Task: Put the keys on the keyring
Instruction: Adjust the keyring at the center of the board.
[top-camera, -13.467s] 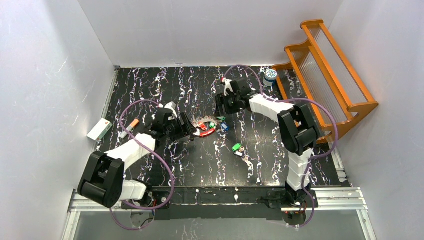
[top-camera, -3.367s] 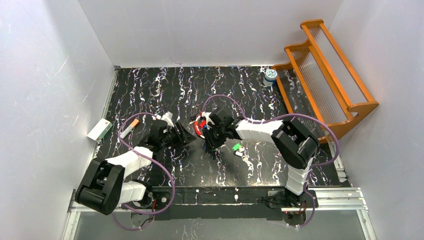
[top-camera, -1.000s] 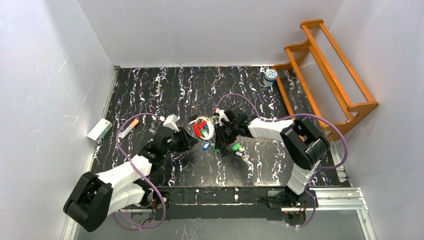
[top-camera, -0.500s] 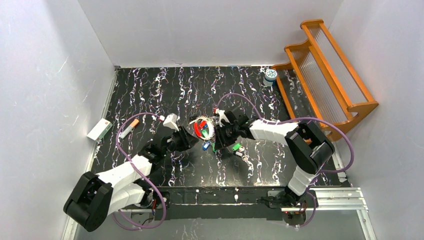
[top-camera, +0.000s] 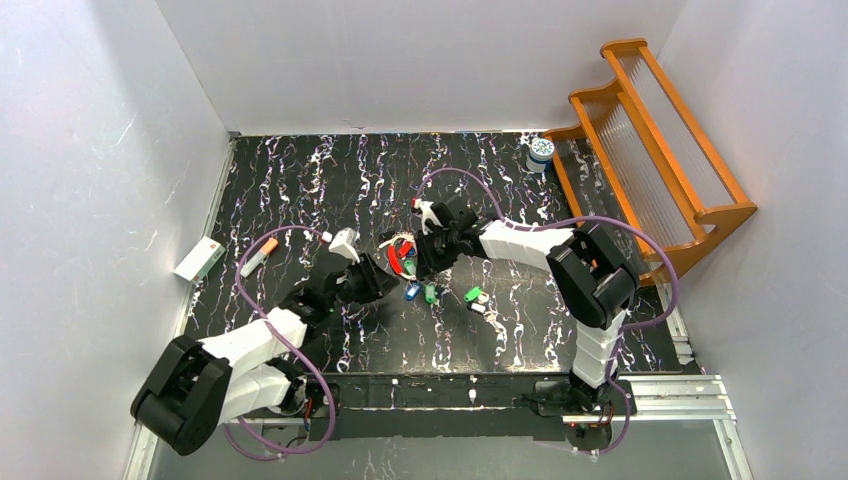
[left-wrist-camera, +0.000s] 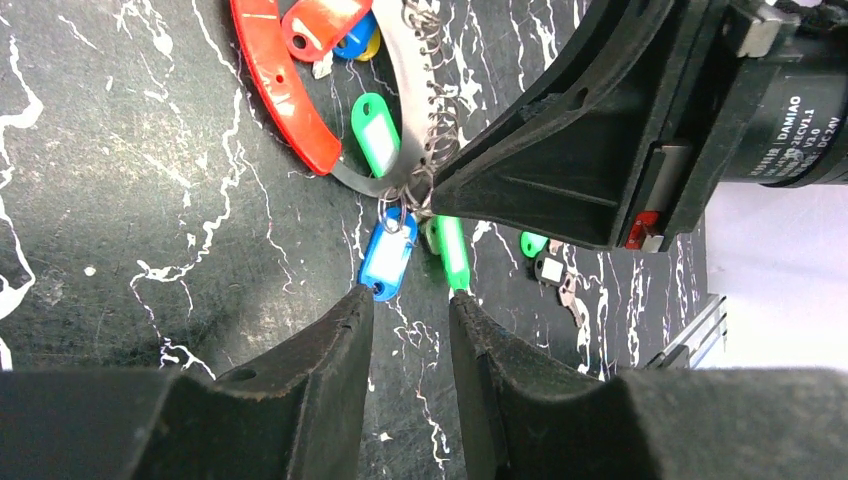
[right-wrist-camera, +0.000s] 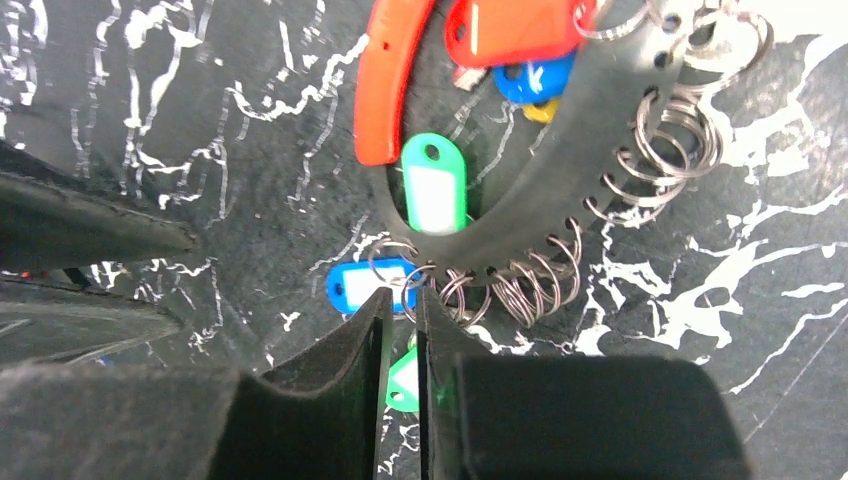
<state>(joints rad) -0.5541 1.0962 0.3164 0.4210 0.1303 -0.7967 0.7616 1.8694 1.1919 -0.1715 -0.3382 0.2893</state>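
A black marbled table (top-camera: 300, 180) fills the middle of the overhead view. Two white and black arms reach in from the bottom edge and meet at its centre. The keyring (top-camera: 391, 262) sits there between the two grippers. It is a round loop, part red crescent and part grey band punched with holes that carry small wire rings. A green key (right-wrist-camera: 435, 195) lies inside the loop, with red, blue and yellow heads bunched at its upper end.

The left gripper (left-wrist-camera: 410, 298) comes in from the lower left. Its fingers stand apart with bare table between them, grasping nothing. Its tips are above the table, short of a blue key (left-wrist-camera: 385, 255) and a second green key (left-wrist-camera: 452, 255), both at the band's lower edge.

The right gripper (right-wrist-camera: 402, 300) comes in from the right. Its jaws stand almost together, with only a slim gap. Its tips are at a small wire ring beside the blue key, and I cannot tell whether it is pinched.

Two loose keys (top-camera: 476, 299) lie just right of centre, apart from the loop. A white and blue jar (top-camera: 541, 150) stands at upper right beside an orange rack (top-camera: 650, 140).
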